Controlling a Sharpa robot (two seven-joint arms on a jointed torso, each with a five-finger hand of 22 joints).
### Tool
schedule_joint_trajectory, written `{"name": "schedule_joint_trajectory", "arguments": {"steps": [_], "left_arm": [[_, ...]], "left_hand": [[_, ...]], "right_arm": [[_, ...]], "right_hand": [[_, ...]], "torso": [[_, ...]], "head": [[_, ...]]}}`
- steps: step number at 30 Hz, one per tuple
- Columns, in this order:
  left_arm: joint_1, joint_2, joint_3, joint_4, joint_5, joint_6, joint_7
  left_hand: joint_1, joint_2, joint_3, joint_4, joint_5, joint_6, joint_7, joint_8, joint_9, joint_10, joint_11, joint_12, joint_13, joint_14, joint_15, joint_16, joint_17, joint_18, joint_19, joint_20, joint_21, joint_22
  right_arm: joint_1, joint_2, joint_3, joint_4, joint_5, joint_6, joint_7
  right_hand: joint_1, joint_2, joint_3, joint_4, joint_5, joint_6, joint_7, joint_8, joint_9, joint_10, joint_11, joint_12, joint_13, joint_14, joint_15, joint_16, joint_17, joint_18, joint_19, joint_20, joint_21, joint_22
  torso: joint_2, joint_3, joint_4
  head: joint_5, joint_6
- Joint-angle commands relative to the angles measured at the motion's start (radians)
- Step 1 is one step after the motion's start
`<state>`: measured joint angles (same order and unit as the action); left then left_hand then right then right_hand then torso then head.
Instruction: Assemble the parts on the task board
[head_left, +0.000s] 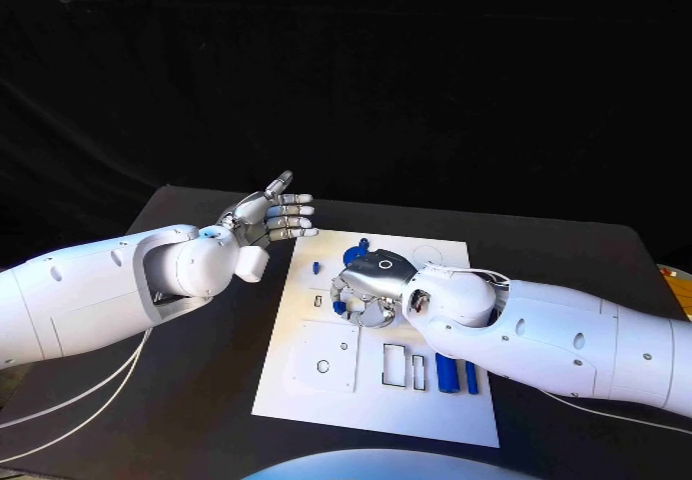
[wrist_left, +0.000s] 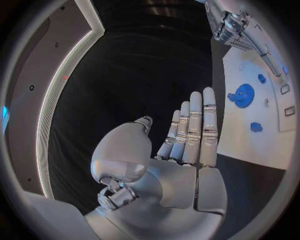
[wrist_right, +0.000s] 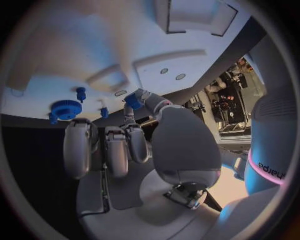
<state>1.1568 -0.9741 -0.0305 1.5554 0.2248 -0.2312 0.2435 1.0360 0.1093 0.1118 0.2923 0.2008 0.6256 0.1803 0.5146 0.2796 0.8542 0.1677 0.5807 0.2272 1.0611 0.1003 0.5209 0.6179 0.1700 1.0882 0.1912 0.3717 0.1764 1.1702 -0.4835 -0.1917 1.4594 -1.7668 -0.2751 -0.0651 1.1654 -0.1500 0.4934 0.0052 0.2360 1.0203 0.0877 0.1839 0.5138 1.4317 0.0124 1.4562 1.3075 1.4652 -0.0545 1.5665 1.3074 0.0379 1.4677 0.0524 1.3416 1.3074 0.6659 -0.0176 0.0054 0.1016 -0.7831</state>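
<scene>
Item: small blue plastic part, pinched in my right hand over the white task board's middle; lower it squarely. Left hand: released, beside the board's far-left corner.

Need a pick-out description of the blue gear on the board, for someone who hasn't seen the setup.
Start at the white board in the middle of the black table. The gear lies flat on it among a few small blue parts, on the stretch the left wrist view shows beyond the left hand. It is the widest blue piece there: a round toothed disc with a centre hole.
</scene>
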Motion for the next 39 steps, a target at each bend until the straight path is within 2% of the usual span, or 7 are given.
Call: {"name": "schedule_joint_trajectory", "arguments": {"steps": [1,16,21,34,39], "left_arm": [[0.001,0.002,0.001,0.002,-0.004,0.02,0.003],[0.001,0.001,0.001,0.003,-0.016,0.022,0.002],[0.001,0.0,0.001,0.003,-0.017,0.023,0.001],[0.001,0.0,0.001,0.002,-0.02,0.026,-0.002],[0.001,0.0,0.001,0.002,-0.023,0.029,-0.005]], "left_hand": [[0.01,-0.002,-0.007,0.002,0.005,-0.007,0.063,0.003,-0.001,-0.008,0.002,0.003,-0.001,-0.004,0.0,0.003,0.001,0.011,0.006,0.0,-0.005,-0.002],[0.012,-0.003,-0.008,0.001,0.005,-0.008,0.063,0.004,-0.002,-0.008,0.002,0.004,-0.002,-0.005,0.0,0.005,0.001,0.011,0.006,0.001,-0.006,-0.002],[0.013,-0.003,-0.008,0.001,0.005,-0.009,0.063,0.004,-0.002,-0.009,0.002,0.004,-0.002,-0.005,0.0,0.005,0.001,0.011,0.006,0.001,-0.006,-0.003],[0.013,-0.003,-0.008,0.001,0.005,-0.009,0.063,0.004,-0.002,-0.009,0.002,0.004,-0.002,-0.005,0.0,0.005,0.001,0.011,0.006,0.001,-0.006,-0.003],[0.016,-0.004,-0.009,0.001,0.005,-0.01,0.064,0.005,-0.003,-0.009,0.002,0.005,-0.003,-0.007,0.0,0.007,0.001,0.012,0.006,0.001,-0.007,-0.003]], "right_arm": [[0.0,-0.001,0.0,0.004,0.004,0.033,-0.091],[0.0,0.001,0.0,0.014,-0.014,0.055,-0.193],[0.0,0.001,0.0,0.018,-0.024,0.069,-0.219],[-0.001,0.009,0.0,0.018,-0.031,0.087,-0.238],[-0.001,0.013,0.0,0.012,-0.032,0.082,-0.246]], "right_hand": [[-0.014,0.001,-0.001,0.01,0.01,0.0,0.006,-0.003,0.013,-0.001,0.006,-0.006,0.117,0.106,0.009,0.004,0.263,0.005,0.026,0.009,0.007,0.206],[-0.025,-0.008,0.004,0.039,0.068,-0.001,0.009,-0.007,0.015,-0.005,0.01,-0.01,0.111,0.106,0.011,0.004,0.263,0.005,0.027,0.011,0.005,0.206],[-0.034,-0.02,0.001,0.05,0.082,-0.006,0.013,-0.01,0.014,-0.009,0.012,-0.013,0.107,0.106,0.014,0.004,0.263,0.006,0.025,0.012,-0.001,0.204],[-0.071,-0.055,-0.012,0.096,0.103,-0.051,0.037,-0.041,0.005,-0.034,0.034,-0.031,0.085,0.106,0.032,0.004,0.263,0.01,0.016,0.026,-0.028,0.198],[-0.083,-0.063,-0.023,0.117,0.095,-0.068,0.046,-0.054,0.001,-0.047,0.042,-0.04,0.074,0.106,0.038,0.004,0.263,0.007,0.022,0.032,-0.014,0.202]], "torso": [[0.001,-0.0005,0.0001],[0.0,-0.0015,0.0014],[0.001,-0.0012,0.0014],[0.0,-0.0009,0.0014],[0.0,-0.0013,0.0016]], "head": [[-0.001,0.0],[-0.004,-0.001],[-0.005,-0.002],[-0.005,-0.004],[-0.006,-0.003]]}}
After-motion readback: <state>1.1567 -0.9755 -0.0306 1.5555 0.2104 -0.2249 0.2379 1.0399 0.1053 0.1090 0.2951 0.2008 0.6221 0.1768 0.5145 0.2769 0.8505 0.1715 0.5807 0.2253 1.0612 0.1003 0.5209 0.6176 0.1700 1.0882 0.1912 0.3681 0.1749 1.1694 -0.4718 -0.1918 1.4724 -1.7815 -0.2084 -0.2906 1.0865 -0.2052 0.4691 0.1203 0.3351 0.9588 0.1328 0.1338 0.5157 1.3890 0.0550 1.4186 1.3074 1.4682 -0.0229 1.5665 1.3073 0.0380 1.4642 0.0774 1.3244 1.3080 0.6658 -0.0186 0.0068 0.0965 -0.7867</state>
